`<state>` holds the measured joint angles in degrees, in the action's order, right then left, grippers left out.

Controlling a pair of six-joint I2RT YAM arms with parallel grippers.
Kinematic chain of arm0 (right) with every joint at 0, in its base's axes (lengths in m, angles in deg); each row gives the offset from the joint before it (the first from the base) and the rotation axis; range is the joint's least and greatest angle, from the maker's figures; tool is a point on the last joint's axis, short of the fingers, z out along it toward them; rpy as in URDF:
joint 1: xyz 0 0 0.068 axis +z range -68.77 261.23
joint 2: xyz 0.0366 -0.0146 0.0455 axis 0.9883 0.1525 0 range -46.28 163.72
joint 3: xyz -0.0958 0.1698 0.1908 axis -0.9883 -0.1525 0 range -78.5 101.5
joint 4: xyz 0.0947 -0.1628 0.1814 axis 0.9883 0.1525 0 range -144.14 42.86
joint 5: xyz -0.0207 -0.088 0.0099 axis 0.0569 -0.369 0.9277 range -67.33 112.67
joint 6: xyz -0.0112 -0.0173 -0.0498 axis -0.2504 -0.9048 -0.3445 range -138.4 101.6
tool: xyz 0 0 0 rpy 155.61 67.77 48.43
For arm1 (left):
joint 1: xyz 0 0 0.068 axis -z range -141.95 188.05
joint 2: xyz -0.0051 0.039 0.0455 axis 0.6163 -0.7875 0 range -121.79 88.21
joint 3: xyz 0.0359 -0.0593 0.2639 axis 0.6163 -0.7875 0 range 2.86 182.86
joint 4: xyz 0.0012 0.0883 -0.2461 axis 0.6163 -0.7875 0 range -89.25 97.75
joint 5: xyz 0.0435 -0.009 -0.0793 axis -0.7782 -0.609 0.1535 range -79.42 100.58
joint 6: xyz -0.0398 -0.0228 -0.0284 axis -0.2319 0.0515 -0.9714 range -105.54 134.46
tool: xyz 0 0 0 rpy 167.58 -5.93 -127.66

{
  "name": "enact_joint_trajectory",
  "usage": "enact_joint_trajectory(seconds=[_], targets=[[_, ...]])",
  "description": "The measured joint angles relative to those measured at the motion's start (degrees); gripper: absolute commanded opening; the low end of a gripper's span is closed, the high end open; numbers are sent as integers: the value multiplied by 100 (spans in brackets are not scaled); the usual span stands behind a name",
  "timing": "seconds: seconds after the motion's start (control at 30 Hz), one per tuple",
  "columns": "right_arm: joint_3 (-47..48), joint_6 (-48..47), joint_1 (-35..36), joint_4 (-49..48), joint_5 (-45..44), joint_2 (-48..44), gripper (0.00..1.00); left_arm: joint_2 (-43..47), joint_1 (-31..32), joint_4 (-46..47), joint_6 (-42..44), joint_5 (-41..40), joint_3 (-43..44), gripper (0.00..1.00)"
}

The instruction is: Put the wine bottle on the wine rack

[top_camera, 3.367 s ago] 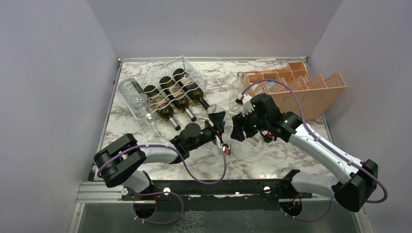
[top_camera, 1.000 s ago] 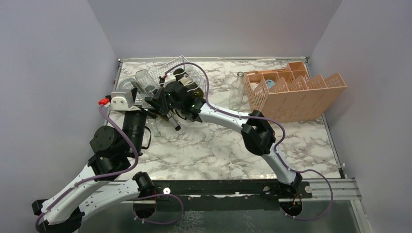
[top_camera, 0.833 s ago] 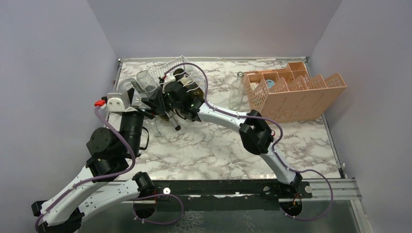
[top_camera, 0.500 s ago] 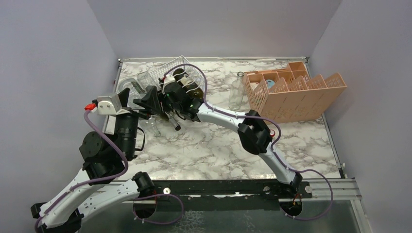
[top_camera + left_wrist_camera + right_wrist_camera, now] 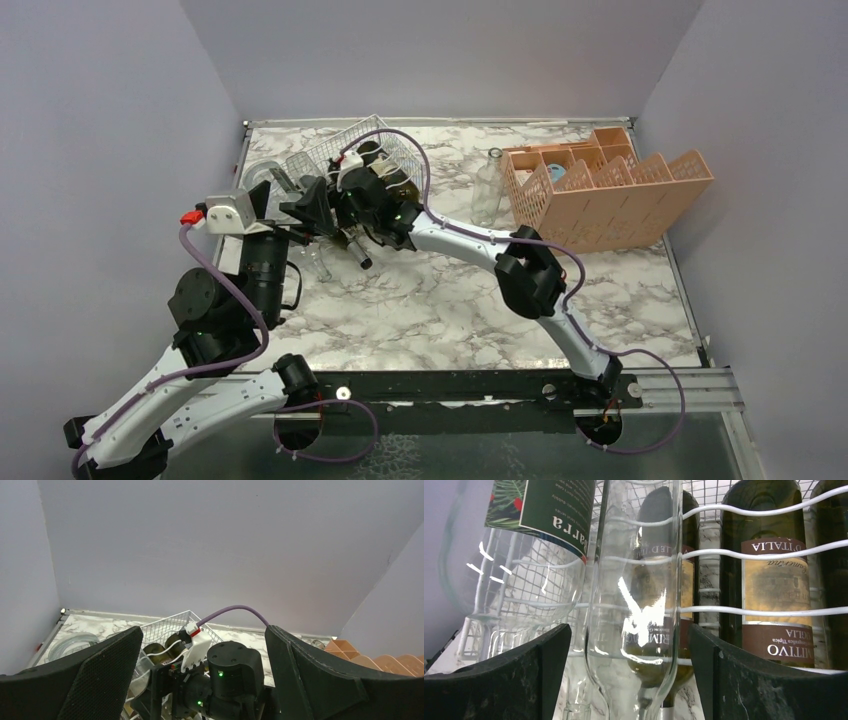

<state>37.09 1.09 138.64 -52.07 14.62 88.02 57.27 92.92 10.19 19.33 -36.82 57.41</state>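
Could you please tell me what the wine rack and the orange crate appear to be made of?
Wine rack: seemingly white-coated metal wire, with thin glossy rods in a grid. Orange crate: likely matte moulded plastic, given its uniform colour and latticed walls.

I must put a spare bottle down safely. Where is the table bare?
Bare: the middle of the table, between the right arm, the near edge and the orange crate; also the far strip between the wine rack and the standing clear bottle. Crowded: the far left corner, around the rack.
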Motion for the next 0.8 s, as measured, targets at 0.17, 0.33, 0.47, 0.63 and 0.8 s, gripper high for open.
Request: enact_joint_trajectory(seconds=[0.17,0.33,0.47,0.63,0.8], targets=[[-155,0,2,0,17,-289,89,-57,0,-66,-87,48,11,99],[-199,-116,0,-44,-11,-664,90,-136,0,-197,-188,175,37,99],[-310,-369,-20,-42,-232,-1102,89,-225,0,-214,-256,271,42,99],[-1241,-662,-111,11,-855,-2164,89,-455,0,-210,-343,339,42,99],[-2415,-807,-374,26,-1714,-3475,89,-780,0,-142,-455,483,42,99]])
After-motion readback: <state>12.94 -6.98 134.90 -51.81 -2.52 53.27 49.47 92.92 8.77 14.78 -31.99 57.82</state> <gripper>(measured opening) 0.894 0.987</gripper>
